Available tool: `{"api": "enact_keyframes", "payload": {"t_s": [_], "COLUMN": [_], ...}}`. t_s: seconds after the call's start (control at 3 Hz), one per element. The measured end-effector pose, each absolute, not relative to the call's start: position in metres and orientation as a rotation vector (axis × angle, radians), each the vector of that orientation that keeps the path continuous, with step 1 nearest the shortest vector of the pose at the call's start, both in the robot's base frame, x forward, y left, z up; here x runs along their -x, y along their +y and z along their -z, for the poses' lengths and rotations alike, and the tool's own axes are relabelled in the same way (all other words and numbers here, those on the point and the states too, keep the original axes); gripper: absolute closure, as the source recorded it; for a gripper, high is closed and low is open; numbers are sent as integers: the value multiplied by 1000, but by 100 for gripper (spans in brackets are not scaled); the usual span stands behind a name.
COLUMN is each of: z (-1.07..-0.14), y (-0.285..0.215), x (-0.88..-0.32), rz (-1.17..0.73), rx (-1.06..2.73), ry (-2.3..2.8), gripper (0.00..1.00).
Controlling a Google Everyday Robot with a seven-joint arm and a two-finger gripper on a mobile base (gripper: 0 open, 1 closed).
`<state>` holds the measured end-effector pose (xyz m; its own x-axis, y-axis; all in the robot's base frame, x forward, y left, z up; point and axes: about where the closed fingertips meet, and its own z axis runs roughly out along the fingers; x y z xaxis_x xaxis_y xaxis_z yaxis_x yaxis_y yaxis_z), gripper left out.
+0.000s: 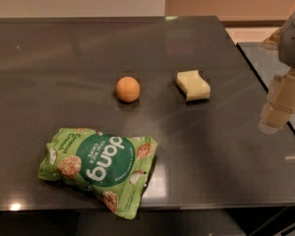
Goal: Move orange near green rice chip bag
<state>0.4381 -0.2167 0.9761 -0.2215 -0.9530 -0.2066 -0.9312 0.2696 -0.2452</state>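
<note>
Nearest to me, by the near edge of the dark worktop (64,58) and towards its left corner, lies the green chip bag (99,170). It lies flat and crinkled, its lower corner poking just over that near edge.

Further in and off to the side is my gripper (275,114), which hangs above the right edge of the worktop, about halfway between the near and far edges. It stands wide open. It has hold of nothing that matters, since both the fruit and the bag lie on the worktop, well apart from it.

Beyond that, roughly in the middle of the worktop, sits the orange (128,89), alone and touching nothing. It is some way behind the bag, with bare surface between them. Just to its right, a little nearer the right edge, is a pale yellow sponge (193,85), close by but not touching it. The far edge runs behind them both.

I judge the task has barely begun: the reach towards the orange is the step in hand, with the grasp not yet made. The next move calls for swinging left across the worktop, passing over or behind the sponge without nudging it, and coming down squarely on a round thing that will roll if clipped off-centre.
</note>
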Motion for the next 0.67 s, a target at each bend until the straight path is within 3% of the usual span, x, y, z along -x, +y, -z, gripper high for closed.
{"api": "enact_keyframes", "payload": {"t_s": [0.67], "z": [-980], "y": [-208], "x": [-450], "rz": [58], "rx": [1705], "ry": [2210], "gripper": [0]}}
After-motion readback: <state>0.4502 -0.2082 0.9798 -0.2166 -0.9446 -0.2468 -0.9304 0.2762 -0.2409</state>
